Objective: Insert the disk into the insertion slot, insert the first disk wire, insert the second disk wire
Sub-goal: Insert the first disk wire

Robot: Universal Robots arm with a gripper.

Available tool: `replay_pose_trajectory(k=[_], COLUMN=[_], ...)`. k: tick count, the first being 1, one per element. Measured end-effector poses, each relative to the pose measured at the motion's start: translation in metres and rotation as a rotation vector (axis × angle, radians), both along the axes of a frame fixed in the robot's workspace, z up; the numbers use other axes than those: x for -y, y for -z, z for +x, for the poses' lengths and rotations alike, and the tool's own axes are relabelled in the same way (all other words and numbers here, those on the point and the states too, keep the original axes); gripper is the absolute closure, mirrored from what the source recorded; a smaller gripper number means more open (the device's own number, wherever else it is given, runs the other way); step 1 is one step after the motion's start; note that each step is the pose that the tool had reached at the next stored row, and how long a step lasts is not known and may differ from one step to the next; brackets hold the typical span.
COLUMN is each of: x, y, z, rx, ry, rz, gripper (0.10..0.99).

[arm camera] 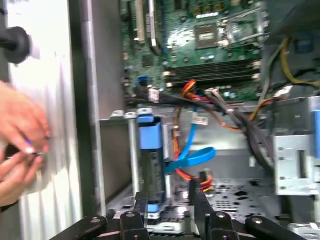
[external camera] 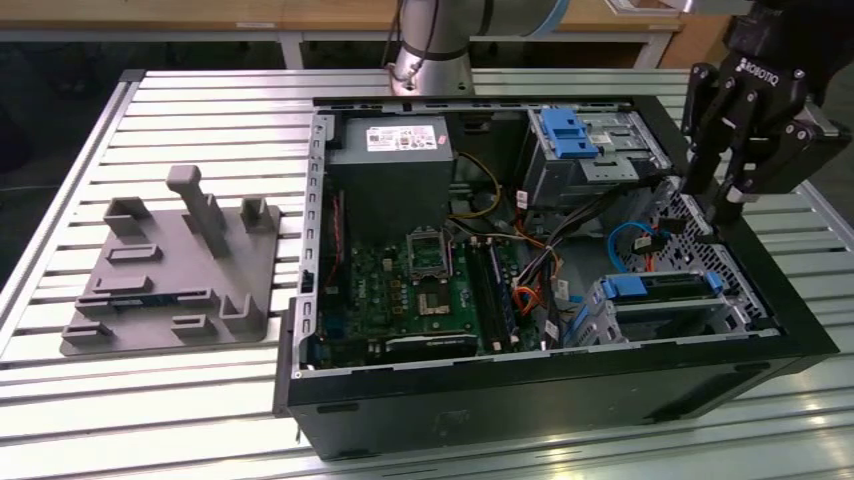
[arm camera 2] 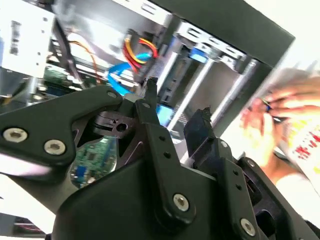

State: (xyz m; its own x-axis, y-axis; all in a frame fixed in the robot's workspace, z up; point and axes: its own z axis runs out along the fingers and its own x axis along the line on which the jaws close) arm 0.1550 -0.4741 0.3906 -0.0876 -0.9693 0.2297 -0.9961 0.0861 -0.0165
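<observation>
At the upper right of the exterior view, the gripper (external camera: 718, 205) hangs over the open computer case (external camera: 534, 400), above its edge on the exterior view's right. Its fingers (arm camera: 198, 200) are apart and hold nothing. At lower right, the disk (external camera: 663, 287) sits inside the insertion slot (external camera: 603, 322), and a blue cable (external camera: 626, 239) curls near it.

The tool (external camera: 714, 205) bears white lettering (a maker's mark); the power-supply label (external camera: 407, 137) is unreadable.
</observation>
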Motion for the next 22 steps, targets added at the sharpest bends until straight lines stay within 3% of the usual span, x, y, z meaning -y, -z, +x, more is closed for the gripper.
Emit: replay_pose_trajectory(k=[4,7,16,20,22], x=[-0.0051,-0.0069,-0.0091,-0.0136,-0.0143], y=[0.0033,0.0075,0.0236,0.0304,0.0336], z=[0.0,0.0001,0.0019,0.0034,0.0034], rx=[0.0002,0.0001,-0.0001,-0.0001,-0.0002], ry=[0.004,0.006,0.019,0.022,0.022], rz=[-0.024,-0.034,-0.04,-0.046,-0.05], gripper=[0.588,0.588,0.588,0.733,0.733])
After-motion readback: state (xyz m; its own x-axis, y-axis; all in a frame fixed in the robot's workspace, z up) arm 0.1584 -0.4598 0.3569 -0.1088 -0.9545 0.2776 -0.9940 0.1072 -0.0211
